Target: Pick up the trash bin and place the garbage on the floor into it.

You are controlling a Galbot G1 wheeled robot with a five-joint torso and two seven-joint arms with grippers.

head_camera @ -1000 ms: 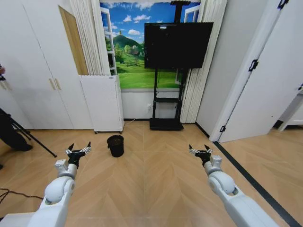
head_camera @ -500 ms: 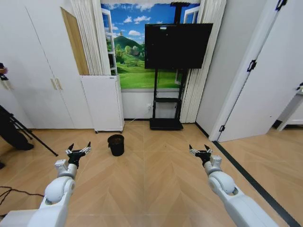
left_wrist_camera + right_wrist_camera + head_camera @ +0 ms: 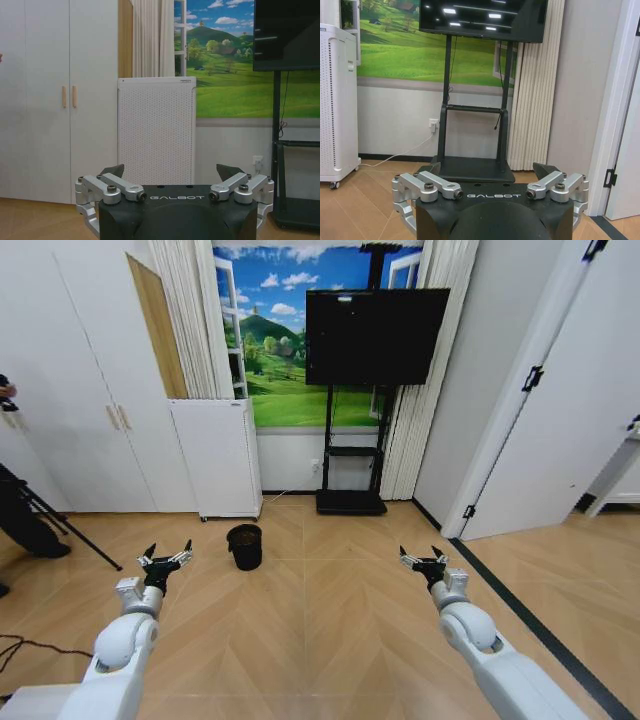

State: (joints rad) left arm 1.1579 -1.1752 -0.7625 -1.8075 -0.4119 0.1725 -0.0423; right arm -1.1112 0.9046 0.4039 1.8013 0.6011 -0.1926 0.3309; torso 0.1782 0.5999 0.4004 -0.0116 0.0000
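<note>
The trash bin is a small black cylinder standing upright on the wooden floor, ahead and a little left of centre in the head view. My left gripper hovers open to the left of the bin, well short of it, with nothing between its fingers. My right gripper is held open on the right side, far from the bin. In the left wrist view the left gripper points at the white appliance. In the right wrist view the right gripper faces the TV stand. The garbage is out of view.
A white perforated appliance stands against the wall behind the bin. A black TV on a wheeled stand is at centre back. A tripod leg and a person's legs are at far left. White doors line the right.
The whole view is practically unchanged, so the bin sits at about the same place in the picture as a second ago. Both arms hold the same pose.
</note>
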